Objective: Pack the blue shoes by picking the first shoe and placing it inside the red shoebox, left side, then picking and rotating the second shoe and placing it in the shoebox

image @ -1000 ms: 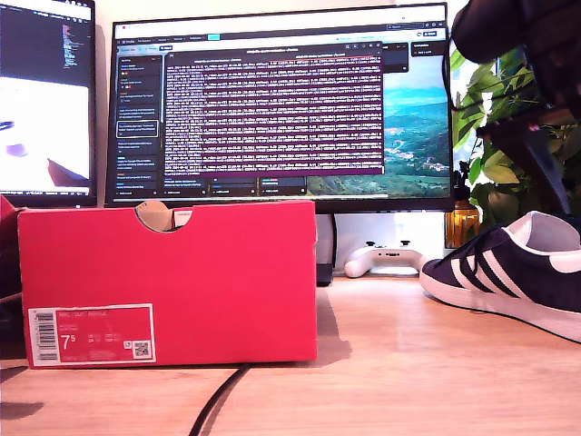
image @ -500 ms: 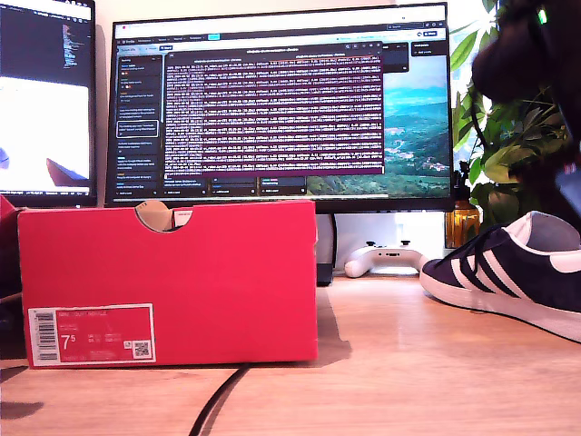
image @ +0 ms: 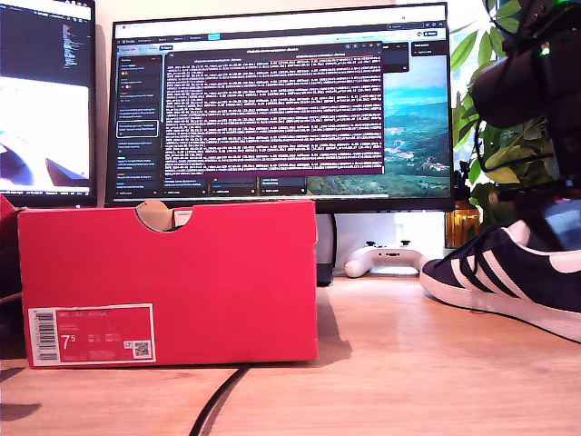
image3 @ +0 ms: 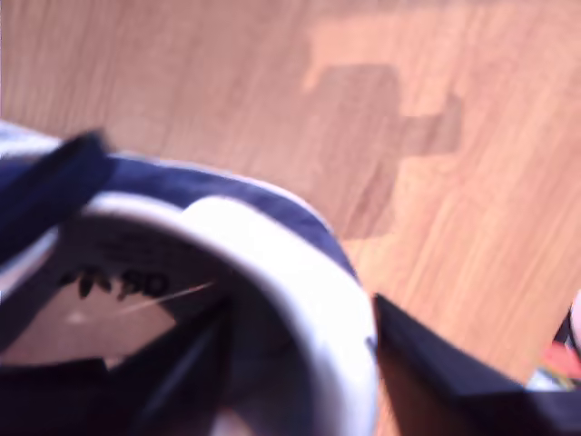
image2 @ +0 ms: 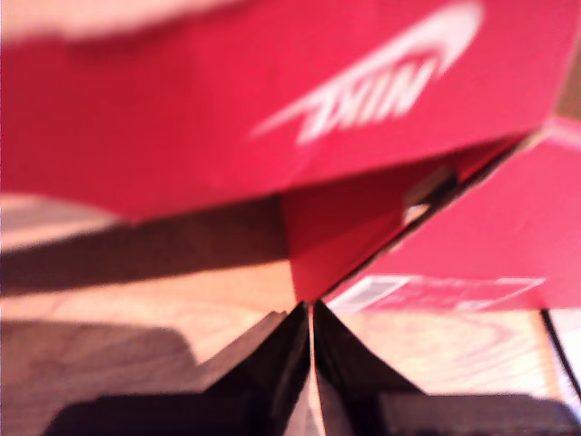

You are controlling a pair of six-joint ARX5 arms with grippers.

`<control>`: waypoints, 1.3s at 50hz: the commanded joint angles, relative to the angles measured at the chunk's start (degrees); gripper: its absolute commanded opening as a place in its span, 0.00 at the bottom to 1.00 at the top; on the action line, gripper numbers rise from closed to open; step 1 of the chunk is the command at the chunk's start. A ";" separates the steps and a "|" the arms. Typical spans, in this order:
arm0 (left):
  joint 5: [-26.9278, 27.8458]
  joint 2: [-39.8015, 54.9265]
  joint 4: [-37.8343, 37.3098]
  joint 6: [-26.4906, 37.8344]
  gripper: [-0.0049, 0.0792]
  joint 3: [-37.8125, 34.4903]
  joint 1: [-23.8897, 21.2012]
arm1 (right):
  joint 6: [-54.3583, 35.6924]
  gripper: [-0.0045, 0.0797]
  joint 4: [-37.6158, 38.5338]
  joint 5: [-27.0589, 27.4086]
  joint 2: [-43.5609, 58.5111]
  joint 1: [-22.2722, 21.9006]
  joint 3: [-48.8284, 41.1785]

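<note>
One of the blue shoes (image: 508,277) lies on the wooden desk at the exterior view's right, toe pointing toward the red shoebox (image: 168,283). My second gripper (image: 556,227) hangs over the shoe's heel opening. In the second wrist view my second gripper (image3: 300,318) is open and straddles the white-lined heel collar (image3: 300,263), one finger inside the shoe and one outside. My first gripper (image2: 310,313) is shut on nothing, low over the desk, facing the red shoebox (image2: 272,100) and its white logo. No other shoe is in view.
Two monitors (image: 281,104) stand behind the box. A white game controller (image: 386,257), an amber bottle (image: 460,225) and a leafy plant (image: 495,136) sit at the back of the exterior view's right. A black cable (image: 216,400) runs forward from under the box.
The arm at the exterior view's right has come down from above the plant to the shoe's heel. The shoe and the box have not moved.
</note>
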 commanded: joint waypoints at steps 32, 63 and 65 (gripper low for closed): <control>0.04 0.00 -0.70 0.42 0.03 -1.70 -0.22 | -15.78 0.04 1.77 0.02 -1.07 -2.78 1.07; 0.02 0.00 -2.03 0.42 0.03 -1.70 -0.22 | -55.82 0.04 -2.75 -0.17 -1.09 -5.33 22.91; 0.04 0.00 -2.10 0.42 0.03 -1.70 -0.22 | -58.69 0.04 -2.49 -0.37 -1.09 -5.27 25.29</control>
